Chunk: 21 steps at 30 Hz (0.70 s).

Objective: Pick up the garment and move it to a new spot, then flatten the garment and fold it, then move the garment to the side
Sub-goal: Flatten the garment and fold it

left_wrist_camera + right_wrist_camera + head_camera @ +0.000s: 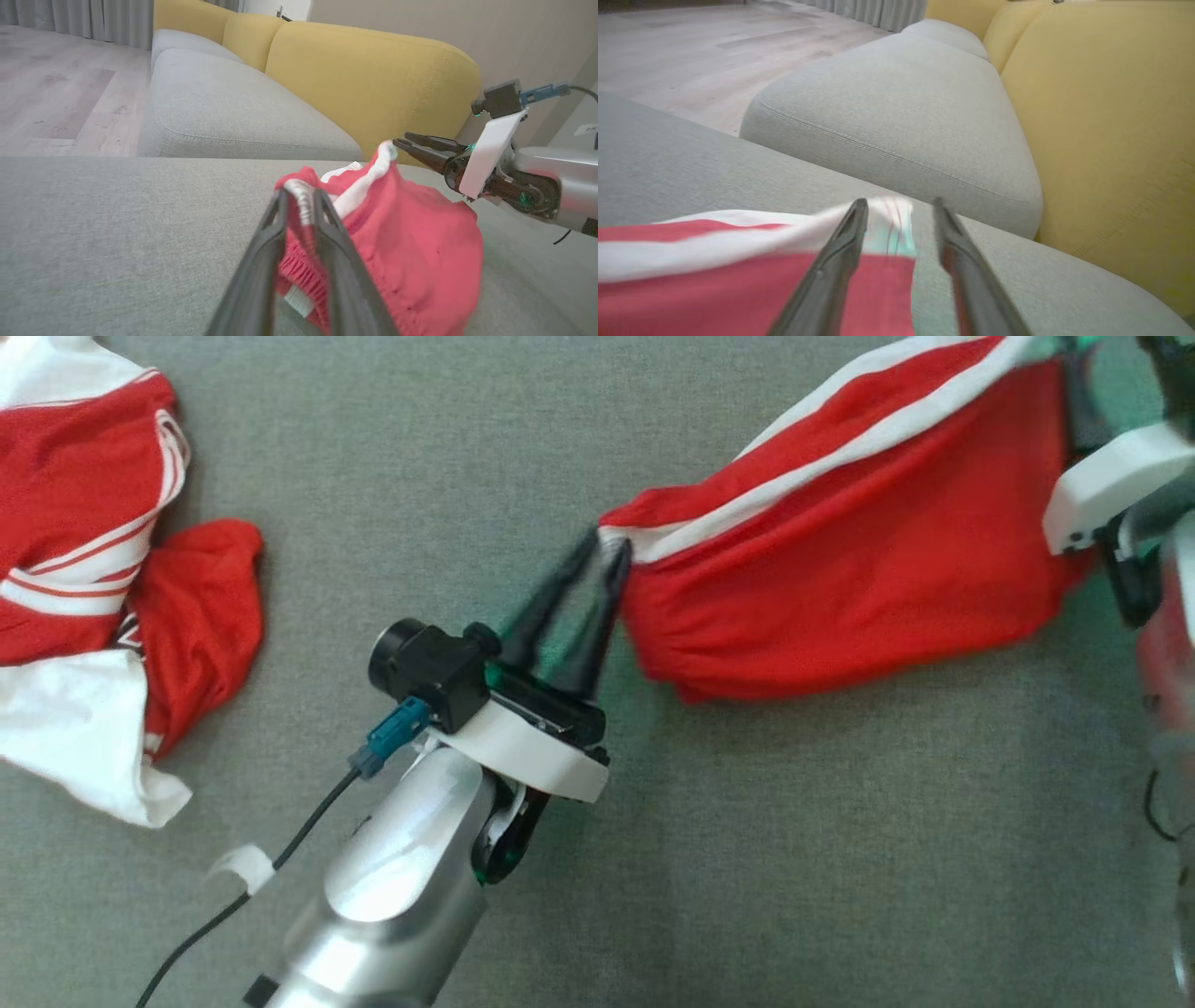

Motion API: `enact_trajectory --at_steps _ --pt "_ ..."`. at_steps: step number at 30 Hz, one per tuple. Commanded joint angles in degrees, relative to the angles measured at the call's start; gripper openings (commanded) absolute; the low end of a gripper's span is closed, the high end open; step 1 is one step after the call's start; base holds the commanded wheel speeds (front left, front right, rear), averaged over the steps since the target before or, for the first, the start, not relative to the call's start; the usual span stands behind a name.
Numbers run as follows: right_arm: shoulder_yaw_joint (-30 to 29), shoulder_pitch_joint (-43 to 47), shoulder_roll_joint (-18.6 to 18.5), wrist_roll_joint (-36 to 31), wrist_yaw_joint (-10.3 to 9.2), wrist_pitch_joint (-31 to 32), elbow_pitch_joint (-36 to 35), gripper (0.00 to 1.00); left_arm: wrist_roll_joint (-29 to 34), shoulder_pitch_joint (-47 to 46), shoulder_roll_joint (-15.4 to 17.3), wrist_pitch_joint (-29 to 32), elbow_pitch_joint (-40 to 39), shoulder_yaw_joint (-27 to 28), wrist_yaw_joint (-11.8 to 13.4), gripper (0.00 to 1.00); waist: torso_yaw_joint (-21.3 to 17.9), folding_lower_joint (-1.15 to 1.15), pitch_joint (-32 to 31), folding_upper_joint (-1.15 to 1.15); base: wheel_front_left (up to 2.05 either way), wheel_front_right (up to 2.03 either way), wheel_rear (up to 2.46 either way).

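A red garment with white side stripes lies stretched over the grey surface between my two grippers. My left gripper is at its left corner. In the left wrist view the fingers stand slightly parted, with the white elastic band of the garment loosely between them. My right gripper is open wide at the other end, and the blurred white-striped edge of the garment sits between and below its fingers. The left wrist view also shows the right gripper by the raised white corner.
A second red and white garment lies crumpled at the far left. The grey cushioned surface spreads all around. Beyond it are a grey seat cushion, a yellow sofa back and a wooden floor.
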Motion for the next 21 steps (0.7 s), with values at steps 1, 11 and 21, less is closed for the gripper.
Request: enact_trajectory --at_steps 1,11,21 --pt "0.71 -0.88 0.37 0.04 -0.04 -0.86 -1.28 1.0 -0.19 -0.53 0.23 -0.24 -1.86 1.75 0.45 1.0 0.22 0.0 -0.38 0.0 0.0 0.0 0.0" --pt "0.27 4.12 0.58 11.32 -0.04 -3.63 2.33 1.0 11.73 4.84 0.23 -0.24 -8.39 4.45 9.26 1.0 1.41 0.0 -3.84 0.0 0.0 0.0 0.0" --pt "6.39 7.11 -7.52 28.82 -0.04 5.11 5.7 1.0 21.06 14.74 0.23 -0.24 -21.6 8.65 17.07 1.0 6.23 0.0 -4.25 0.0 0.0 0.0 0.0"
